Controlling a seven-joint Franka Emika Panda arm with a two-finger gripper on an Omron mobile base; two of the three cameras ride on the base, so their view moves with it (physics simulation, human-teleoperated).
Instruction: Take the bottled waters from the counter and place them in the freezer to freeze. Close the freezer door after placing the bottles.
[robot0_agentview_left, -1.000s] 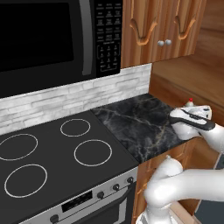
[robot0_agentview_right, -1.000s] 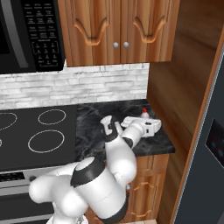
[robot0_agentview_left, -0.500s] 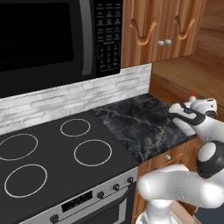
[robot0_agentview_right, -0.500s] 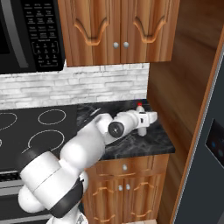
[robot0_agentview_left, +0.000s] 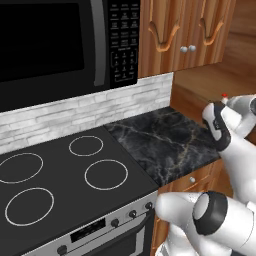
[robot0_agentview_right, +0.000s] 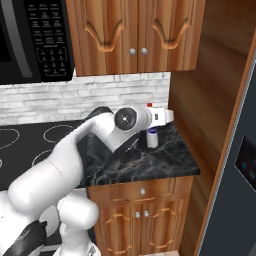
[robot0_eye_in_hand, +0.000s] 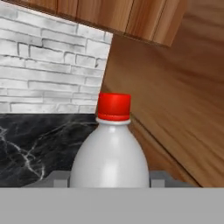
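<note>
Black marble tabletop with pale veins ends against a reddish wooden side wall; white brick backsplash closes the rear. Open slab lies left of the whitish red-capped plastic bottle, upright at the far right corner. White arm reaches level; tool narrowly clamped on bottle.

No readable text — microwave keypad and bottle label too blurred.

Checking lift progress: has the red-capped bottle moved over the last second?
Yes. In the right base view the bottle has risen and shifted left, away from the wooden side wall.
</note>
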